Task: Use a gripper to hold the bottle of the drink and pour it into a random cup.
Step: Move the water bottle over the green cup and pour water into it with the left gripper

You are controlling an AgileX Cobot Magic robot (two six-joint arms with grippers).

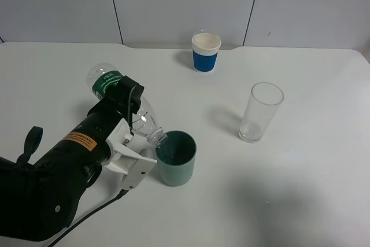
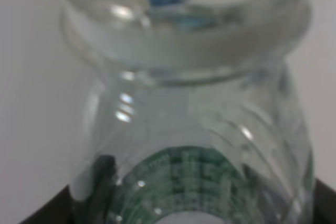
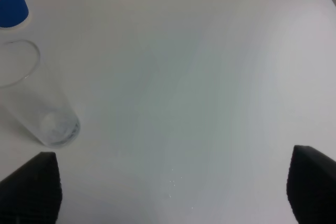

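Your left gripper [image 1: 132, 103] is clamped across the middle of the bottle [image 1: 105, 81], fingers closed against its sides, and has it tipped well past level, base high toward the left edge of the bench [image 1: 300, 189] and open mouth low. That mouth sits right at the far-left rim of the teal cup [image 1: 176, 163], which stands toward the front edge, left of centre. You are in the pour itself, so roll the wrist slowly and hold the neck over the cup's dark inside, not over its wall; at present the mouth looks barely inside the rim, and a small nudge toward the cup's centre would give you margin. Do not let the neck press on the rim, since the cup seems light enough to slide or tip. I cannot tell how much drink is left, nor the level in the cup, so watch the left wrist view, where the bottle [image 2: 194, 129] fills the frame. Your right gripper [image 3: 170, 195] hangs empty with fingers spread wide near the tall glass [image 1: 261, 112], right of centre; the paper cup [image 1: 206, 52] stands at the back edge.
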